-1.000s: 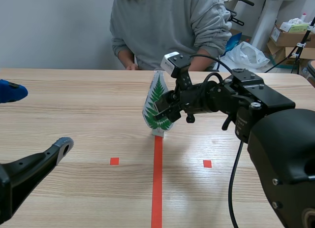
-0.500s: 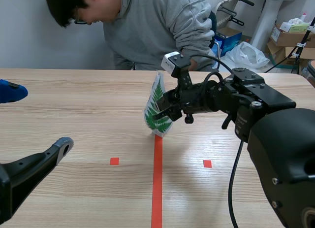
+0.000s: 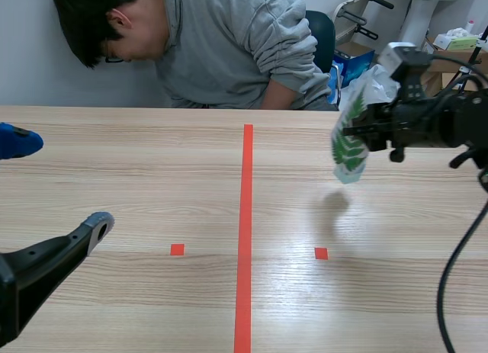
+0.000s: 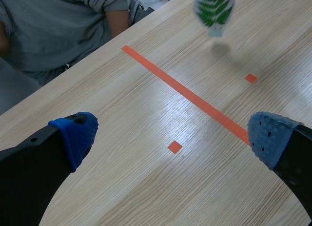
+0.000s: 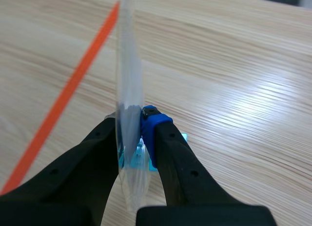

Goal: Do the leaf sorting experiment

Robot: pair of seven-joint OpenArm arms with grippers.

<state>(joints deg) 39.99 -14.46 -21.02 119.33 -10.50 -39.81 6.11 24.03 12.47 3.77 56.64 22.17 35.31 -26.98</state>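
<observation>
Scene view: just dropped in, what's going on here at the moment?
The right gripper is shut on a laminated fern leaf card, holding it upright above the table, to the right of the orange tape line. The left gripper is open, high over the table's left side, holding nothing. A person in a grey top leans at the far side.

In the right wrist view the fern card (image 5: pixel 129 89) stands edge-on, pinched between the right gripper's (image 5: pixel 136 127) fingers, so its print is hidden and its top is cut off. The left wrist view also cuts off its top. The person's (image 3: pixel 221 48) hands are hidden behind the worktop's (image 3: pixel 152 170) far edge.
</observation>
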